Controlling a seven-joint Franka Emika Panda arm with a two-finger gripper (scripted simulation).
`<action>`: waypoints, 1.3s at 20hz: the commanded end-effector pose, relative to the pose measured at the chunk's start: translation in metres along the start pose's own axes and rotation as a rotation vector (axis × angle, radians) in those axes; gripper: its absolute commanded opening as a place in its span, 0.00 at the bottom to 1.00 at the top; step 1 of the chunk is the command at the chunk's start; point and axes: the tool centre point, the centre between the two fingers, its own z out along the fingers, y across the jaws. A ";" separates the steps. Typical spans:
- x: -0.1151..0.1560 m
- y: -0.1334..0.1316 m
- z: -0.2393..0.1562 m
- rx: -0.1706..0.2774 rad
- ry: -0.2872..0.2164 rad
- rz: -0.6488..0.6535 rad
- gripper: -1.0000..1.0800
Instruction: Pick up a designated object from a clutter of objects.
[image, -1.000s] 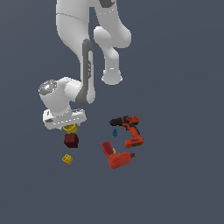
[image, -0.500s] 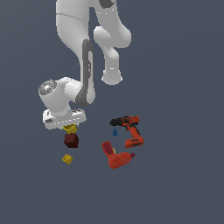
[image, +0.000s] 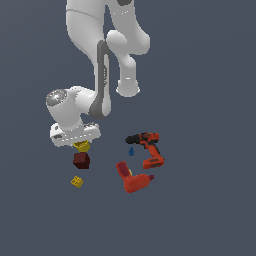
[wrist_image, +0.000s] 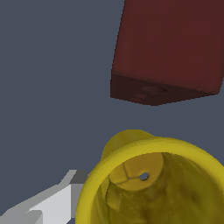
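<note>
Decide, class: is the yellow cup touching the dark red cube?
Apart. In the wrist view a strip of bare grey floor separates the yellow cup from the dark red cube; the exterior view is too coarse to confirm.

Exterior view high and distant, wrist view very close (probably downward), both sharing yellow cup, red cube

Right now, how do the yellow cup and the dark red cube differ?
The yellow cup is round and hollow with an open rim; the dark red cube is flat-faced and sharp-edged. The cup sits right beneath the pincer; the cube lies beside it, uncovered. Both appear similar in size.
</note>
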 end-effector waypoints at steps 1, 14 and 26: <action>0.004 -0.008 -0.010 -0.001 0.002 -0.001 0.00; 0.038 -0.093 -0.106 -0.003 0.000 -0.001 0.00; 0.079 -0.191 -0.218 -0.004 -0.001 -0.002 0.00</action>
